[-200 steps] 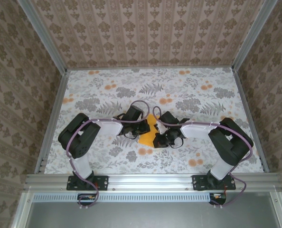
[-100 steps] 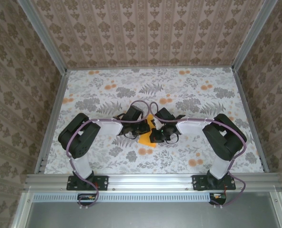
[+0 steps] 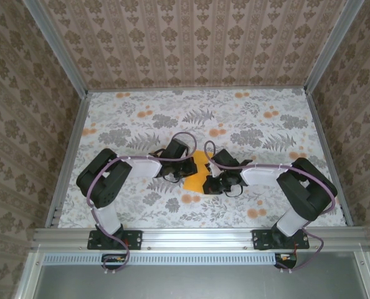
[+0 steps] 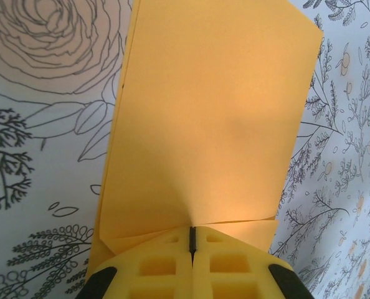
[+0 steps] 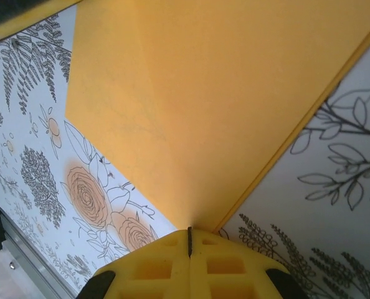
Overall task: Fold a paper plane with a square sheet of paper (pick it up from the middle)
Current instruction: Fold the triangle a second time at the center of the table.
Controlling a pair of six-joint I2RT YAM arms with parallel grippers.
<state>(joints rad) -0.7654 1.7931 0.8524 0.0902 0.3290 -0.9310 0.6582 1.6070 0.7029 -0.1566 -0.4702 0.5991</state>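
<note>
You see in the top view the square sheet of paper [image 3: 198, 173] near the middle of the table [image 3: 266, 124], a little toward the arm bases, exactly between the two wrists. The left gripper [image 3: 189, 167] meets it from the left side and the right gripper [image 3: 212, 181] from the right side. Both touch the paper, and the two arms bend inward toward each other.

In the left wrist view, the yellow fingers [image 4: 160, 268] of the left gripper [image 4: 191, 240] are pressed together, with only a thin dark line between them. The sheet [image 4: 203, 124] comes out from this line and spreads away from the camera. Along its left edge you can notice more than one layer, so it looks folded there.

In the right wrist view, the right gripper [image 5: 189, 240] is also closed tight on the paper [image 5: 203, 93]. One long edge runs diagonally up to the right from the fingers [image 5: 154, 271], and a soft crease goes across the surface. The flower-printed table lies under the sheet on both sides.

You cannot tell whether the paper rests on the table or hangs a little above it.
</note>
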